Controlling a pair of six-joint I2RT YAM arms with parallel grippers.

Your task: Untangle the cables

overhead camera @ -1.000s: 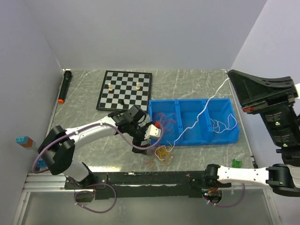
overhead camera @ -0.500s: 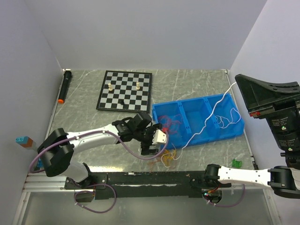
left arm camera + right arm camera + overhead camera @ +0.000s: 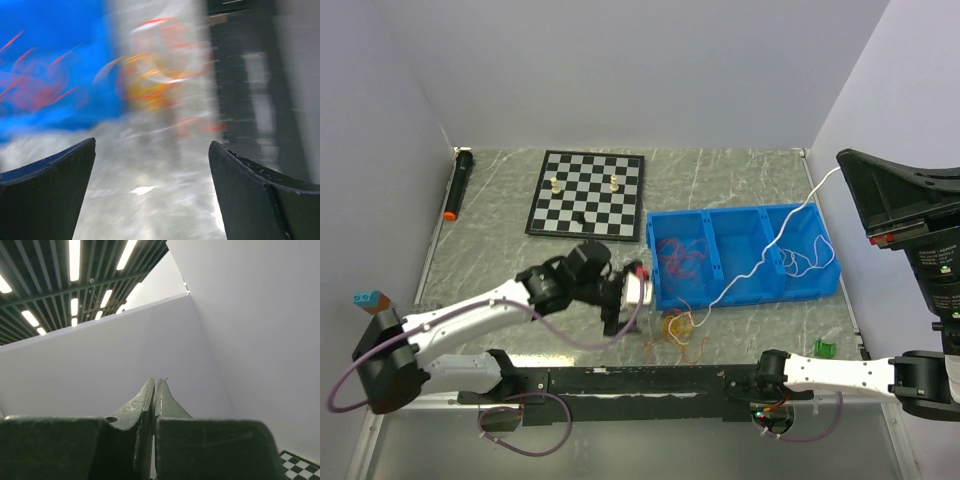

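Showing left gripper [image 3: 152, 145] spread and empty beside yellow-orange tangle [image 3: 677, 326] by the near edge; right gripper [image 3: 155, 382] pinched together, apparently on white cable [image 3: 763, 250], high over the right edge. Risks dragging blue bin [image 3: 790, 288] toward that edge, or cinching knots, under further upward pull.

- Blue bin [image 3: 750, 291], three compartments, sits on table [image 3: 490, 250], right of chessboard [image 3: 587, 192].
- Red cable [image 3: 680, 257] bunched in bin's left compartment.
- White cable [image 3: 752, 262] runs from raised right gripper [image 3: 844, 160] down across bin.
- Yellow-orange tangle [image 3: 678, 325] on table at bin's near-left corner; left gripper [image 3: 638, 292] just left of it.
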